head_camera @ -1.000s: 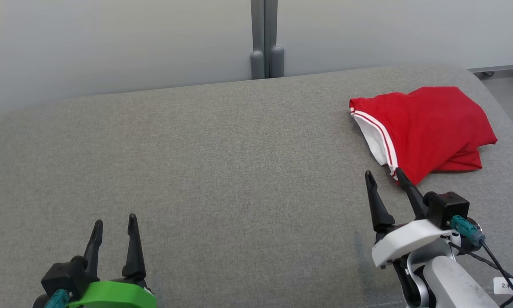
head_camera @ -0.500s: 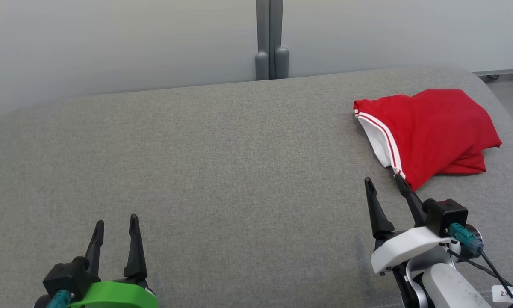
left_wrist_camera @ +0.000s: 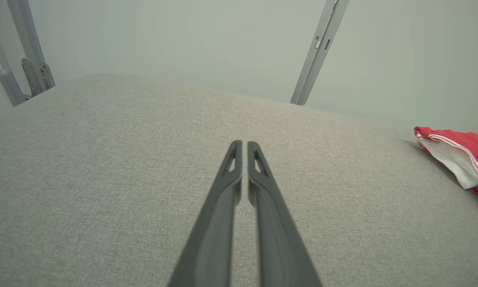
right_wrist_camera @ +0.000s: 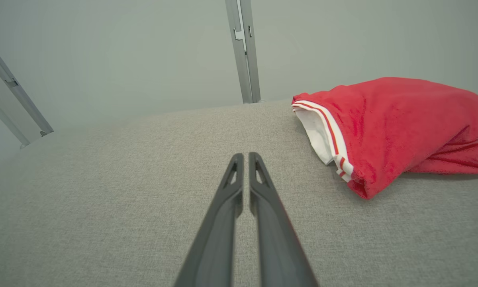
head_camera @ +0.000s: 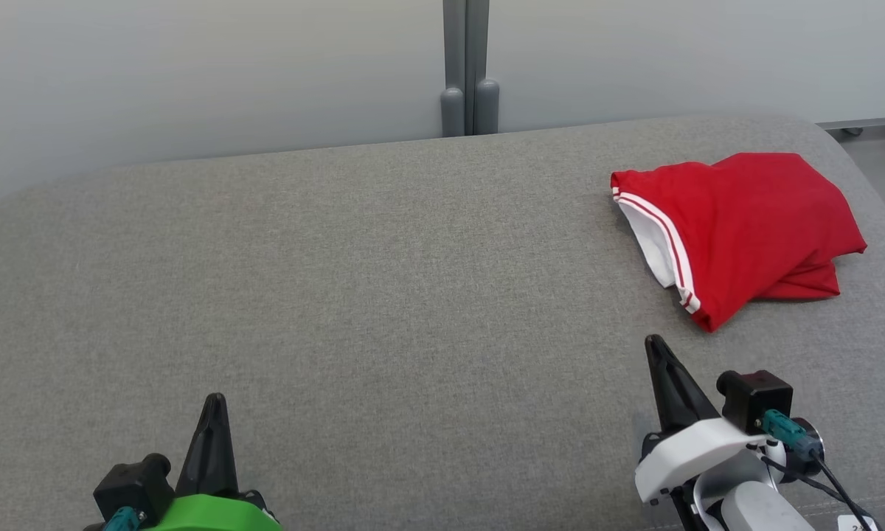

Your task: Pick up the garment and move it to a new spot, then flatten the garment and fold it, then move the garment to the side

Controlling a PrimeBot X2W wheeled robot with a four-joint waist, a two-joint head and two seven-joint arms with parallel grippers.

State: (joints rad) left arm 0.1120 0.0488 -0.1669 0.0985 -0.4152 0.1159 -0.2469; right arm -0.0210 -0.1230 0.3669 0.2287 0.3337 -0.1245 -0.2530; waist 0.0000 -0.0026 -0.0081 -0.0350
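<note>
Red cloth garment (head_camera: 745, 221) with white-striped trim lies folded at the far right of the grey fabric-covered table (head_camera: 383, 280). The left gripper (head_camera: 214, 402) and right gripper (head_camera: 653, 344) each have their fingers together, holding nothing. It looks set aside already; any retreat should avoid snagging its near corner.

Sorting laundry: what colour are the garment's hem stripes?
White, on the red garment; clearest in the right wrist view.

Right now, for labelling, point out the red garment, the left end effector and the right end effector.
red garment (head_camera: 752, 221), head view, middle of its red top layer.
left end effector (left_wrist_camera: 242, 143), left wrist view, between its closed fingertips.
right end effector (right_wrist_camera: 246, 155), right wrist view, between its closed fingertips.
</note>
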